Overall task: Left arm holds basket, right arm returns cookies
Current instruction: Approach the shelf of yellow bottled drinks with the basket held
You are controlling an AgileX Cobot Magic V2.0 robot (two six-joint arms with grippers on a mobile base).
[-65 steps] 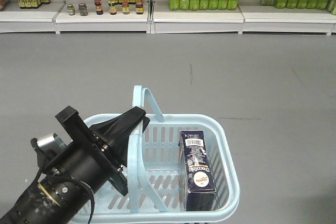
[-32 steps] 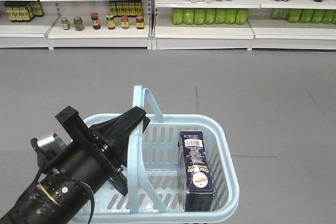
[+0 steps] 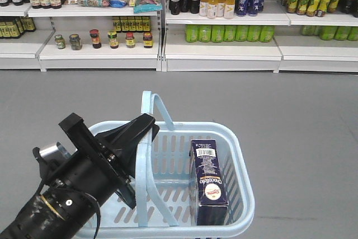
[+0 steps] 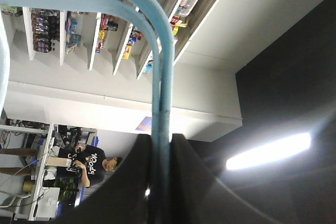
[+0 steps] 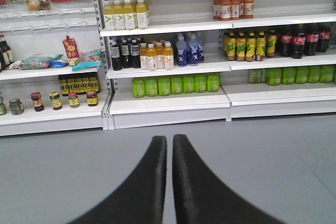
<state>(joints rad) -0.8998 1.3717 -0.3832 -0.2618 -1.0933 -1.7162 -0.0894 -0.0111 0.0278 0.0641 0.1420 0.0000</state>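
Note:
The light blue basket [image 3: 244,160] hangs low in the front view, above the grey floor. My left gripper [image 3: 146,130] is shut on one of its hoop handles; in the left wrist view the blue handle [image 4: 163,77] runs down between the black fingers [image 4: 136,182] of the left gripper [image 4: 161,137]. The cookies [image 3: 209,180], a dark navy box with a white barcode patch, stand in the basket's right half. My right gripper [image 5: 170,139] shows only in the right wrist view, shut with nothing between its fingers, facing the shelves.
White store shelves [image 3: 224,51] run across the back beyond open grey floor [image 3: 251,99]. They carry green bottles [image 3: 226,33], jars [image 3: 112,40] and yellow drinks [image 5: 125,14]. A person in a black shirt [image 4: 89,166] shows in the left wrist view.
The shelves have slid lower and grown larger in the front view, so they are nearer. The left arm, basket and cookies hold the same place in the view.

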